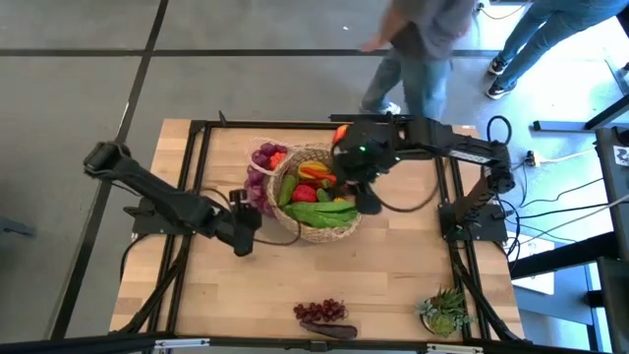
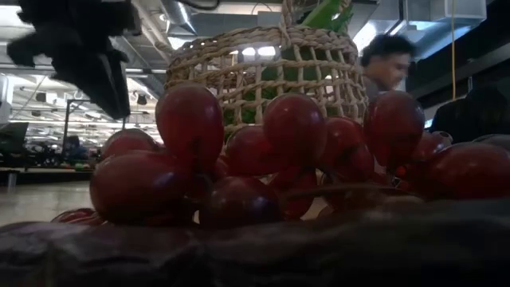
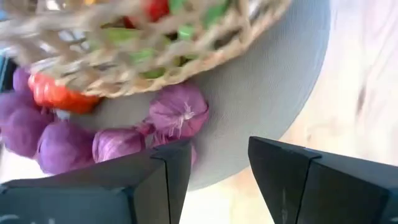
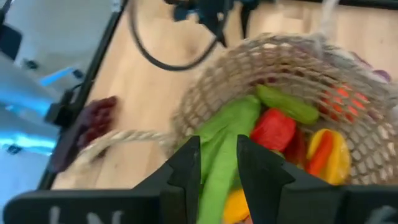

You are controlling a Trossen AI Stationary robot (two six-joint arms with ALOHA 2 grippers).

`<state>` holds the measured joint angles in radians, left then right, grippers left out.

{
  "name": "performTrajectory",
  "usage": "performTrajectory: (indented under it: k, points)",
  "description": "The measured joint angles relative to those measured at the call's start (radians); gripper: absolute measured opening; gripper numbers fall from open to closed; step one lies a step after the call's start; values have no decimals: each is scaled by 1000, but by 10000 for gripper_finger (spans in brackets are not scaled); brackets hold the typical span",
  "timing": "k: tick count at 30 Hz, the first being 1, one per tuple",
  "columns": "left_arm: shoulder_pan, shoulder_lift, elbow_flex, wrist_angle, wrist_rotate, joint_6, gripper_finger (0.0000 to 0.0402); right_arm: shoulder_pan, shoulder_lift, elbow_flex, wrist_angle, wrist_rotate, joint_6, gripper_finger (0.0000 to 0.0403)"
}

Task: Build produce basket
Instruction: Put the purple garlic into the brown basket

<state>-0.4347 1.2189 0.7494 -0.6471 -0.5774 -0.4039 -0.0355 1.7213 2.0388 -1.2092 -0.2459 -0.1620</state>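
Observation:
The tan wicker basket (image 1: 316,228) sits mid-table, holding green stalks (image 1: 319,210), a red pepper (image 1: 307,194) and yellow pieces. In the right wrist view the basket (image 4: 205,93) holds a cucumber (image 4: 287,104) and a red piece (image 4: 272,129). My right gripper (image 4: 217,146) hovers over the basket's far right part, open with a narrow gap, and a green stalk (image 4: 219,163) shows between its fingers. My left gripper (image 3: 219,163) is open, low beside the basket's left side, near purple bulbs (image 3: 178,110) on the table. Dark red grapes (image 1: 320,312) lie by the near edge. My right gripper has its fingers (image 4: 186,165) above and on either side of the green stalk lying in the basket. I cannot tell whether they touch it.
A spiky potted plant (image 1: 444,311) stands at the near right corner. Purple produce (image 1: 263,162) lies left of the basket. Grapes (image 2: 239,151) fill the low view's front. People (image 1: 423,49) stand beyond the far edge. Bare wood lies between the basket and the grapes.

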Motion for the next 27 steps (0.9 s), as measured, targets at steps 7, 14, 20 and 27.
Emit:
performTrajectory:
  k: [7,14,20,27]
  points:
    - [-14,-138,0,-11,14,-177,150,-60,118,0,65,1,0,97]
    - [-37,-201,0,-11,12,-223,150,-98,236,0,79,143,0,97]
    - [-40,-208,0,-4,12,-224,150,-128,288,0,78,409,5,97]
    - [-40,-207,0,-3,12,-224,150,-127,290,0,74,728,28,97]
